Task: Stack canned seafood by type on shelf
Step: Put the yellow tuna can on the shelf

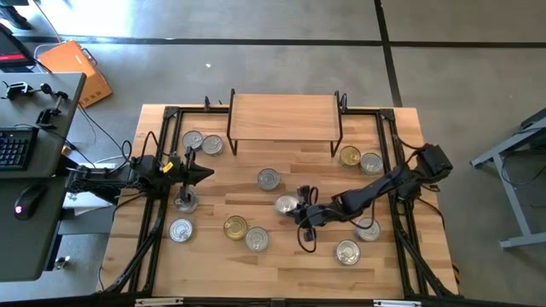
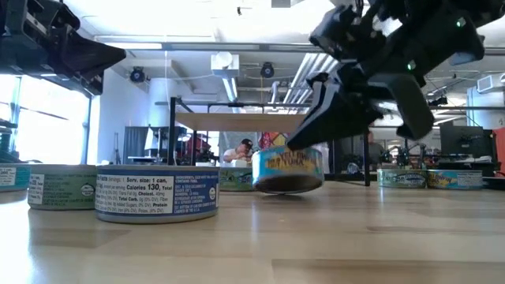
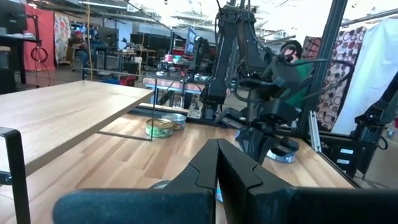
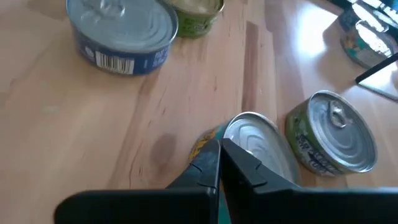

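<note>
One tin (image 2: 287, 170) rides tilted just above the bench (image 1: 281, 260), pinched in the right pincer (image 1: 300, 213) near bench centre; its fingers close on the rim in the right wrist view. Shelf (image 1: 283, 116) sits at 12 o'clock, top bare. Other tins scattered around: two at 1 o'clock by the shelf leg, a pair at 10 o'clock. Left pincer (image 1: 203, 174) waits at 9 o'clock, fingers together, empty. Judgement: level the tin, lift clear of the shelf edge, set down flat.
</note>
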Controlling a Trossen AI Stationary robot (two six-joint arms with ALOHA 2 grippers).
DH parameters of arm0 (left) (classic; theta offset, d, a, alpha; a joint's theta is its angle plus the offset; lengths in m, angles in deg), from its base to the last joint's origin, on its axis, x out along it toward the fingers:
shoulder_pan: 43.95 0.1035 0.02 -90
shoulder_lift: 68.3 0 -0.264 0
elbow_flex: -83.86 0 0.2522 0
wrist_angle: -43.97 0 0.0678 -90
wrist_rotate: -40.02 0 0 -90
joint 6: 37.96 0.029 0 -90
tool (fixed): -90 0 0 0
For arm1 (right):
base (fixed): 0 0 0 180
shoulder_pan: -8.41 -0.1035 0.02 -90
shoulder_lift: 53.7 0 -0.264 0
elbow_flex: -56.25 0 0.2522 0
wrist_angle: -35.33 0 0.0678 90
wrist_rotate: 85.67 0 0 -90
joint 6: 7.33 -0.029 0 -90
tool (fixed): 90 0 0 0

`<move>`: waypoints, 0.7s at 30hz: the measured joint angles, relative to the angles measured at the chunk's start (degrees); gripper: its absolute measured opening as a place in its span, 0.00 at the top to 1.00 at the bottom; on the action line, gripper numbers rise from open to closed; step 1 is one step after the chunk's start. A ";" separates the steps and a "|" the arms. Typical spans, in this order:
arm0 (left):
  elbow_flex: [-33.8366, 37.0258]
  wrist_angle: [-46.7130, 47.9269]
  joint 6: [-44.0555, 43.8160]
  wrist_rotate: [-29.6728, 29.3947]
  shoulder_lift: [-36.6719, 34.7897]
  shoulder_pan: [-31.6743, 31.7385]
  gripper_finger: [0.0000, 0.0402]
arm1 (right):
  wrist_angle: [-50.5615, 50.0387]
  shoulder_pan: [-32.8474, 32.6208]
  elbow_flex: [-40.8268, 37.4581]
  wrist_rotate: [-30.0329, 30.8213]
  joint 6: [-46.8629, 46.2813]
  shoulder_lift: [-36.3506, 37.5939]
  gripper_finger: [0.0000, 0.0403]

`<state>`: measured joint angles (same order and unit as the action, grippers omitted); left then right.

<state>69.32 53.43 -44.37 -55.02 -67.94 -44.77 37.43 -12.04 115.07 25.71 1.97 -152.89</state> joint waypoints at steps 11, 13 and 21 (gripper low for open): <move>0.00 -0.02 -0.02 0.00 0.01 0.00 1.00 | -1.47 2.05 0.09 -8.77 -1.83 -0.71 1.00; 0.00 -0.02 -0.02 -0.02 0.01 0.00 1.00 | -1.43 2.44 0.09 -9.15 -2.68 -1.39 1.00; 0.00 0.00 -0.02 -0.02 0.00 0.00 1.00 | -1.47 3.21 0.15 -7.86 -2.96 -1.71 0.85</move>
<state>69.32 53.43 -44.40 -55.04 -67.94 -44.77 35.96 -8.83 115.23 17.85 -0.99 -154.60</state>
